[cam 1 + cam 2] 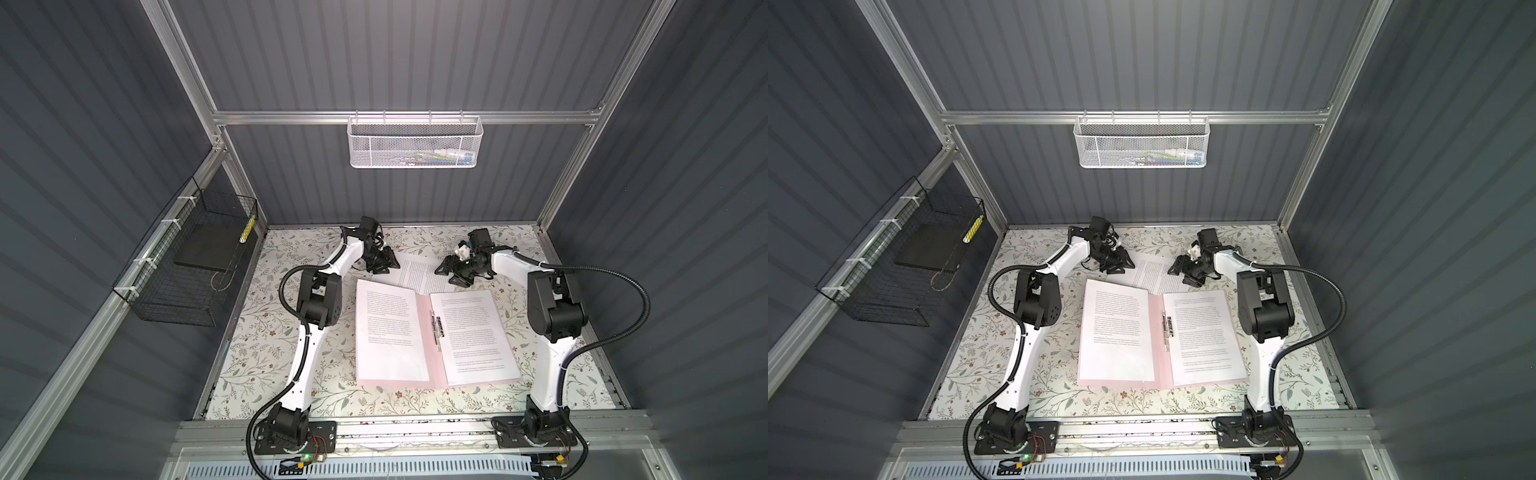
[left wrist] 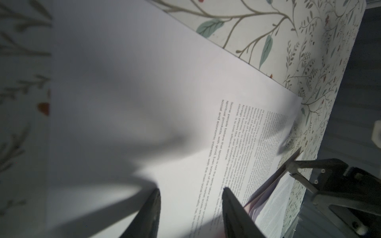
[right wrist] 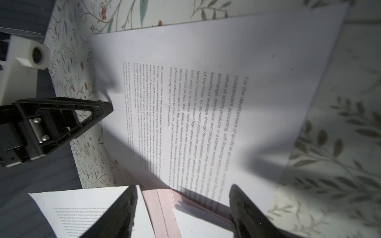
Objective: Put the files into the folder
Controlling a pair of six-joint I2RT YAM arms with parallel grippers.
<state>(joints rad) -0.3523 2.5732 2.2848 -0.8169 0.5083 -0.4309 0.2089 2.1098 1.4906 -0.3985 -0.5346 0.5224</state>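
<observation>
The folder (image 1: 424,353) lies open at table (image 1: 257,332) centre, 1 sheet (image 1: 388,332) on each half. A 3rd sheet (image 1: 419,272) lies at its far edge, between left gripper (image 1: 384,268) and right gripper (image 1: 444,268). Both grippers' jaws stand apart over it, holding nothing.

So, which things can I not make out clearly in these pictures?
- Print on the left sheet: both top views, too small to read.
- Near part of the loose sheet: both top views, covered by the open folder.
- Contents of the white basket: both top views, small, veiled by its mesh.
- Whether the left pincer touches the loose sheet: left wrist view, blurred close to the lens.
</observation>
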